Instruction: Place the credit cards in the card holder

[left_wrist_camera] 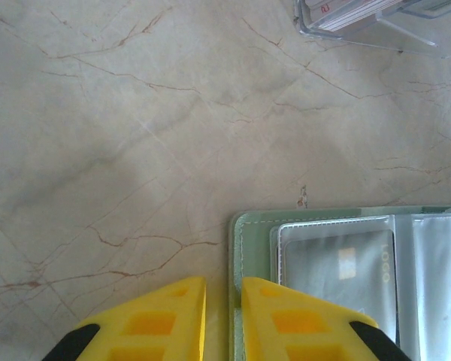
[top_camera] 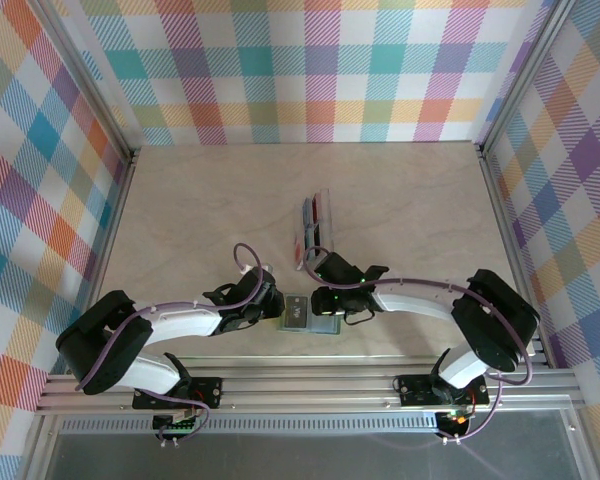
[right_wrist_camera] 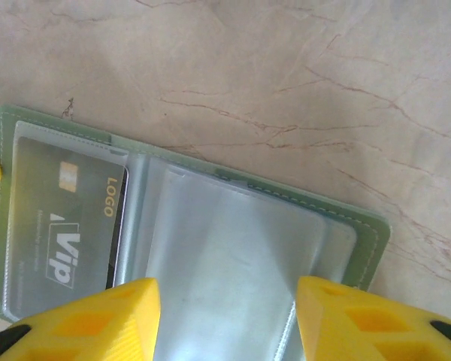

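Right tool (right_wrist_camera: 225, 301) gapes wide over the card holder (right_wrist_camera: 233, 218).

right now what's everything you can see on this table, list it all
card holder: 1, grey-green, lying open near the table's front edge, between the two grippers
vip card: 1, dark grey, inside a clear sleeve of the card holder
clear plastic tray: 1, transparent, beyond the card holder toward mid-table
credit cards: several, exact count unclear, blue, red and dark, in the tray
table: 1, beige marble pattern
plaid walls: multicolour check, on three sides
left gripper: yellow fingers close together at the card holder's edge, grip unclear
right gripper: yellow fingers wide apart over the card holder's empty sleeve
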Robot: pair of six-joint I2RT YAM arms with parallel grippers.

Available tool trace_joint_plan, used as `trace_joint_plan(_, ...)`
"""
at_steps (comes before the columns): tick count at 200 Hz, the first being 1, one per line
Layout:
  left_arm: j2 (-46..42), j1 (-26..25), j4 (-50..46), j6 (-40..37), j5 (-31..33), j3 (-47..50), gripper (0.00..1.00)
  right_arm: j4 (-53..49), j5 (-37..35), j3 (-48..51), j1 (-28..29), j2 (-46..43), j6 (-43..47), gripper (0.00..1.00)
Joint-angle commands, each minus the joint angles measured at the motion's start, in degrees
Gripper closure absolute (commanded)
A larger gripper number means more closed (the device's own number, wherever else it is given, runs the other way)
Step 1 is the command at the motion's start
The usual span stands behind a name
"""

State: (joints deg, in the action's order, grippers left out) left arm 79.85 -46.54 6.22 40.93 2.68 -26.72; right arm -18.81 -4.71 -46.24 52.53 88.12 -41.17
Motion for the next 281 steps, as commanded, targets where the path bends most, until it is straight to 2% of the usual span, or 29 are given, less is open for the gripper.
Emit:
trace_joint_plan(1, 0.36, -2.29, -2.86, 0.56, -4.57, 1.57, 0.80, -3.28, -2.94, -2.63, 0.29, -0.44, 2.45, 0.51)
trace_joint_plan(88, 1.81, -2.28, -1.38, 0.80, -5.40, 1.58, 0.80, -4.22, -3.55, -6.10, 0.29, 2.94, 5.75, 0.52)
trace_joint_plan(155, 1.53, -2.28, -1.47, 0.65, -5.34, 1.86, 0.80, -3.77, -2.29, -4.23, 0.40, 5.56, 4.52, 0.53)
trace_joint_plan(182, 2.44, -2.24, -0.70, 0.86, -5.58, 2.01, 0.80, -3.02, -1.43, -3.60, 0.57, 5.85, 4.58, 0.63)
trace_joint_plan(206, 2.43, -2.49, -0.33, 1.11, -5.51, 2.37, 0.81, -1.60, -0.46, -3.35, 0.56, 5.25, 4.64, 0.86)
trace_joint_plan(225, 2.26, -3.06, -0.58, 1.40, -5.05, 2.37, 0.81, -0.53, 0.90, -3.76, 0.55, 4.54, 5.20, 1.00)
trace_joint_plan(281, 1.29, -4.85, -0.92, 3.13, -2.66, 3.33, 0.81, -1.32, 3.34, -7.92, 0.55, 4.17, 6.70, 1.00)
